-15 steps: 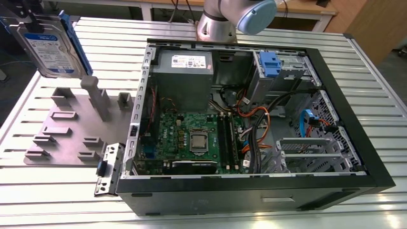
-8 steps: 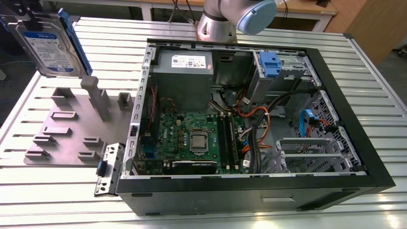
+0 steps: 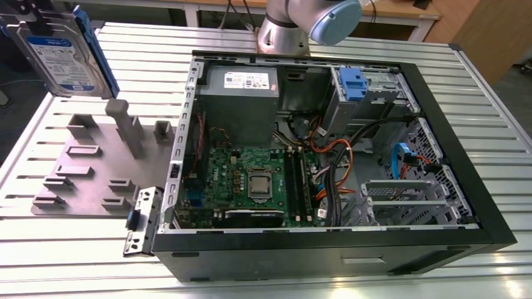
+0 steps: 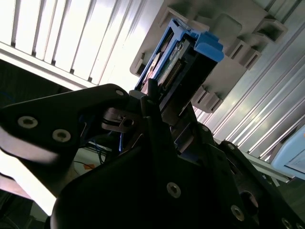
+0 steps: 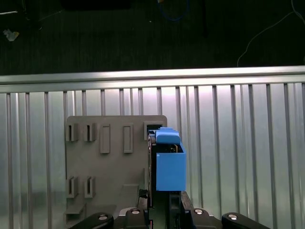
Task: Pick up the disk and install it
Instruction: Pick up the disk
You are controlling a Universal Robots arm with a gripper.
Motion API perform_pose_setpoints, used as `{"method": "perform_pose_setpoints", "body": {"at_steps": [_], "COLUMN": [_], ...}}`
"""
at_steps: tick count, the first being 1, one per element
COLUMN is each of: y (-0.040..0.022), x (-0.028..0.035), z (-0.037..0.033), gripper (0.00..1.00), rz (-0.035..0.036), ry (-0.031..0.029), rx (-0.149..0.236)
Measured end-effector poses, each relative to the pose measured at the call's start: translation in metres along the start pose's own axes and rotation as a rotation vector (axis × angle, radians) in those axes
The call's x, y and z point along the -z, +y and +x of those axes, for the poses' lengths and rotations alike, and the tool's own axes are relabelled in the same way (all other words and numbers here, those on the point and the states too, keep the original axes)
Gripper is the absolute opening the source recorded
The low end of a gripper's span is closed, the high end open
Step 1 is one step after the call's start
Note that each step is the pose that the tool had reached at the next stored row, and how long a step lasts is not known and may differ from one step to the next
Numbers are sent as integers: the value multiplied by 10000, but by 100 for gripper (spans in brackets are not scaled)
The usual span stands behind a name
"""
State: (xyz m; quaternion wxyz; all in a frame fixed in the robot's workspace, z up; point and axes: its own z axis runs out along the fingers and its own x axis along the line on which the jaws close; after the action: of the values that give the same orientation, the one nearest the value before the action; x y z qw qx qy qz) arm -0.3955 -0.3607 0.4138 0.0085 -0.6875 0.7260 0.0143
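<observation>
Gripping disk (image 3: 60, 55), pincer (image 5: 161, 205) clamped on it, held above gray holder plate (image 3: 83, 180) beside open computer case (image 3: 332, 244).

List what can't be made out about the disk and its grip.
- Exterior view: the grip on the disk is cut off by the top edge.
- First wrist view: the disk is edge-on, its label hidden behind its blue carrier.
- Second wrist view: the gripper body hides the disk's lower part.

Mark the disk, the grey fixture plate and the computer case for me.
disk (image 3: 58, 59), exterior view, on its white-and-blue label.
grey fixture plate (image 3: 87, 188), exterior view, flat base between the slots.
computer case (image 3: 291, 246), exterior view, black near wall.
</observation>
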Motion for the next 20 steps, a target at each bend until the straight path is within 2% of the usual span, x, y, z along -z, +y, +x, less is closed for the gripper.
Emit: {"method": "perform_pose_setpoints", "body": {"at_steps": [1,3,14,18,20], "y": [0,2,2,2,3], "x": [1,208,221,272,325], "z": [0,-7,-7,-9,-11], "gripper": [35,35,35,35,35], "rz": [-1,0,-2,-1,-1], "ry": [1,0,0,0,0], "rx": [0,0,0,0,0]}}
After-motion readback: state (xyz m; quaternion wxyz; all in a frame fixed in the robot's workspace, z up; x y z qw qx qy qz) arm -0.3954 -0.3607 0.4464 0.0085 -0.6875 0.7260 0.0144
